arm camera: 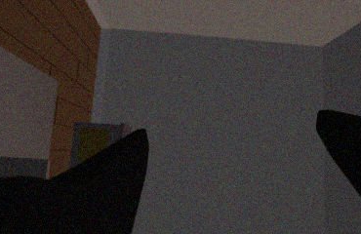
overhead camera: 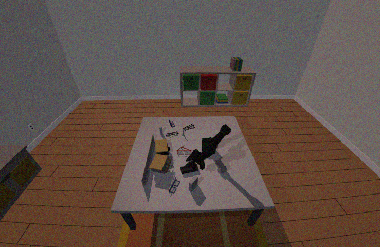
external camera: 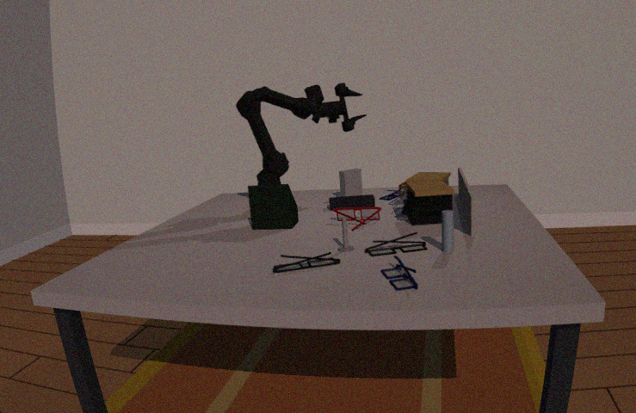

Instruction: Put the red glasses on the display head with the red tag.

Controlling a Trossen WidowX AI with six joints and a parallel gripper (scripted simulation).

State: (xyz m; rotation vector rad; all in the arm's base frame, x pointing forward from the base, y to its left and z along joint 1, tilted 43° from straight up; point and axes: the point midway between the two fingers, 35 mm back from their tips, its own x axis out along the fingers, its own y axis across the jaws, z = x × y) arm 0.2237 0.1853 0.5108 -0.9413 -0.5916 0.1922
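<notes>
The red glasses (overhead camera: 183,150) (external camera: 357,208) rest on the table (overhead camera: 219,189) (external camera: 206,272), temples crossing each other. Two display heads with tan tops and dark bodies stand left of them in the top view: one head (overhead camera: 161,146) (external camera: 428,187) farther back, the other head (overhead camera: 158,162) closer to that camera. Something thin and brownish shows at the closer head's face. I cannot make out the red tag. My gripper (external camera: 363,104) (arm camera: 229,129) is open and empty, high above the table, fingers spread one above the other in the exterior view. The red glasses and heads are outside the wrist view.
An upright panel (overhead camera: 148,162) (external camera: 466,204) stands behind the heads. A dark box (overhead camera: 188,169) (external camera: 351,201) and a grey block (overhead camera: 193,184) (external camera: 350,181) stand near the arm. Blue and black glasses, a thin stand (external camera: 345,233) and a grey cylinder (external camera: 447,231) are also on the table.
</notes>
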